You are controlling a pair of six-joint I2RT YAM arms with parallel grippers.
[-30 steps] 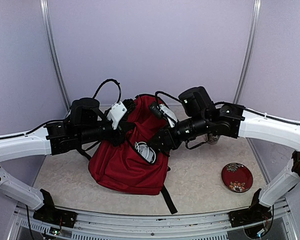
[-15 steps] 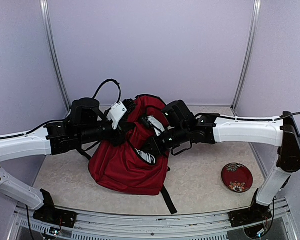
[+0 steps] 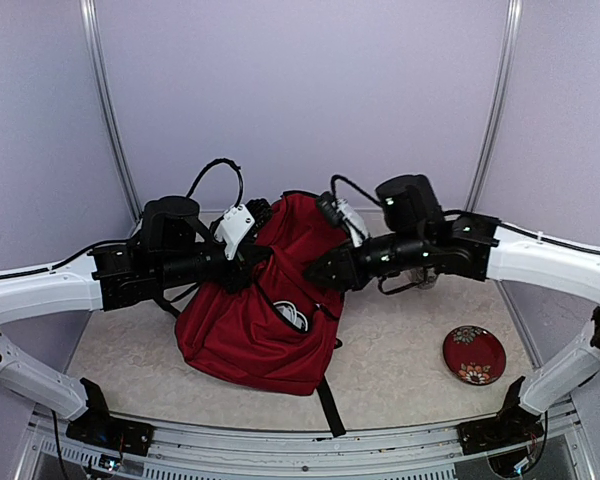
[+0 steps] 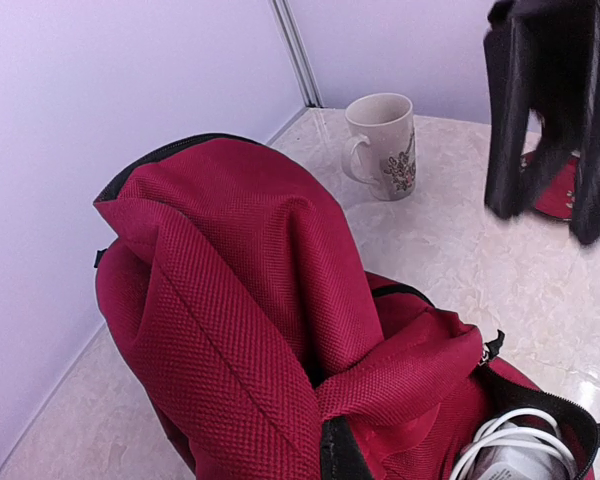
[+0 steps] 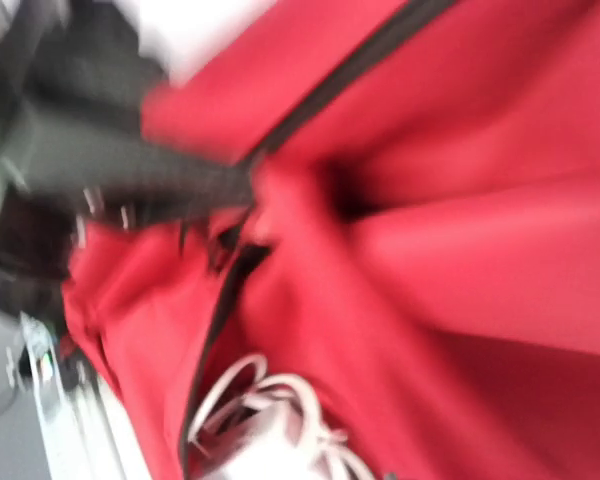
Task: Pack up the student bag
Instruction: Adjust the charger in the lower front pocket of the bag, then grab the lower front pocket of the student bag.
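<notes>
Top external view: my right gripper (image 3: 318, 275) has just backed out of the bag (image 3: 240, 340), jaws apart and empty. The bag lies between my arms, and my left gripper (image 3: 252, 260) pinches the edge of its front pocket's opening. The white cord (image 3: 292, 318) stays inside, so I think that piece is packed.

Back wall (image 3: 300, 90): pale lilac, plain, matte. Left wall (image 3: 30, 130) and right wall (image 3: 570, 120): same lilac, closing in booth on both sides. Grey metal posts at back corners: left post (image 3: 108, 110), right post (image 3: 495, 100), both slanting in overhead view. Tabletop (image 3: 410, 350): beige, marbled, glossy; soft glare patches show in left wrist view. Silvery metal rail (image 3: 280, 440) along near edge. Light even, diffuse; shadows faint. Right wrist view too blurred to show background.
</notes>
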